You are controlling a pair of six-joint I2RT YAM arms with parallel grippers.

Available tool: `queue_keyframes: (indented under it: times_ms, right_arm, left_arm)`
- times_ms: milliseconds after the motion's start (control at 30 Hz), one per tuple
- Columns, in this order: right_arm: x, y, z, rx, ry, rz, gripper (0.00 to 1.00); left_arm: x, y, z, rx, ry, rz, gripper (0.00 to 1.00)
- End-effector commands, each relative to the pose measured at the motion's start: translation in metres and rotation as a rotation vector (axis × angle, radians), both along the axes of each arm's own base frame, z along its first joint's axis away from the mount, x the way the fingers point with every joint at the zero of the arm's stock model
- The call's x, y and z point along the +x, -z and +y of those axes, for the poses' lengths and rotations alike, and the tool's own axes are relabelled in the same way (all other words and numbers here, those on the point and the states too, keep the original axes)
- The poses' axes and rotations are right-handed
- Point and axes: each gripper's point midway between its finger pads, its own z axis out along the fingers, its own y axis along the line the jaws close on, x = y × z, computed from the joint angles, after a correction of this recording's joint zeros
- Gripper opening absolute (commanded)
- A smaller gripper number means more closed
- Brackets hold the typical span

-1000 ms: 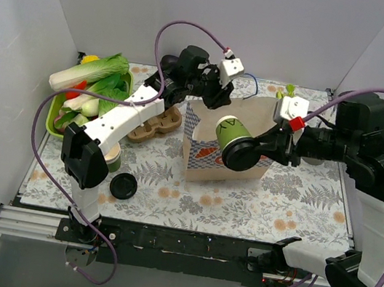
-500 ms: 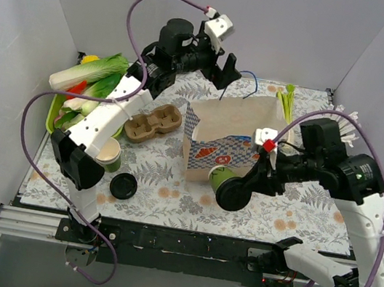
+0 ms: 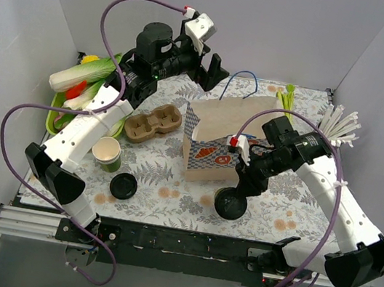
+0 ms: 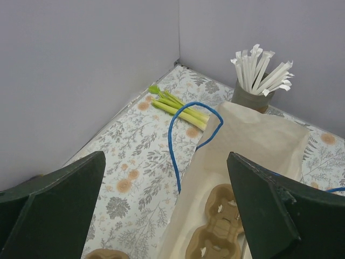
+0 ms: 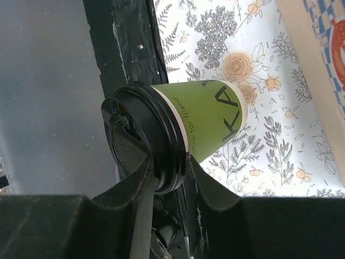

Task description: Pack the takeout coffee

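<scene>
The right gripper (image 5: 170,164) pinches the coffee cup (image 5: 207,121) by the rim of its black lid (image 5: 132,140), low in front of the paper bag (image 3: 213,147). The cup looks light and easy to crush; the stiff rim seems the safer hold. The left gripper (image 3: 212,69) stands wide open and empty.

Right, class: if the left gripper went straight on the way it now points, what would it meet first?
Most likely the blue handle of the paper bag, straight ahead, though depth is unclear.

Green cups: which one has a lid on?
The cup in the right claw, near the paper bag, wears a black lid; the other cup, by the cardboard carrier, is open.
</scene>
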Motion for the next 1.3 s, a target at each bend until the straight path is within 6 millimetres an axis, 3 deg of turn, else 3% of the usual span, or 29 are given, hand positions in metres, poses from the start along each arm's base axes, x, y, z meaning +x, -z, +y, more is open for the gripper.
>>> queue_keyframes:
  times_ms: [0,167,400,667,867,1000,1200,1267]
  right_arm:
    - [0.004,0.021,0.000,-0.042,-0.058,0.017,0.01]
    - [0.007,0.038,0.000,-0.081,-0.067,0.052,0.08]
    - [0.004,0.065,-0.004,-0.118,-0.085,0.098,0.09]
    - [0.014,0.085,-0.001,-0.144,-0.086,0.111,0.15]
    - [0.018,0.094,-0.001,-0.162,-0.072,0.112,0.34]
    - [0.029,0.088,0.004,-0.151,-0.049,0.077,0.42]
    - [0.047,0.061,0.011,-0.129,-0.012,-0.006,0.58]
    - [0.048,0.051,0.010,-0.119,-0.009,-0.046,0.68]
  left_arm:
    - [-0.005,-0.005,0.013,0.000,-0.033,-0.015,0.98]
    - [-0.005,0.000,0.015,0.015,-0.036,-0.009,0.98]
    - [-0.006,0.007,0.015,0.024,-0.032,0.005,0.98]
    - [-0.008,0.015,0.017,0.035,-0.029,0.019,0.98]
    - [-0.009,0.017,0.016,0.038,-0.021,0.024,0.98]
    - [-0.008,0.018,0.016,0.040,-0.021,0.024,0.98]
    - [-0.009,0.016,0.015,0.034,-0.015,0.024,0.98]
    - [-0.009,0.016,0.014,0.034,-0.012,0.024,0.98]
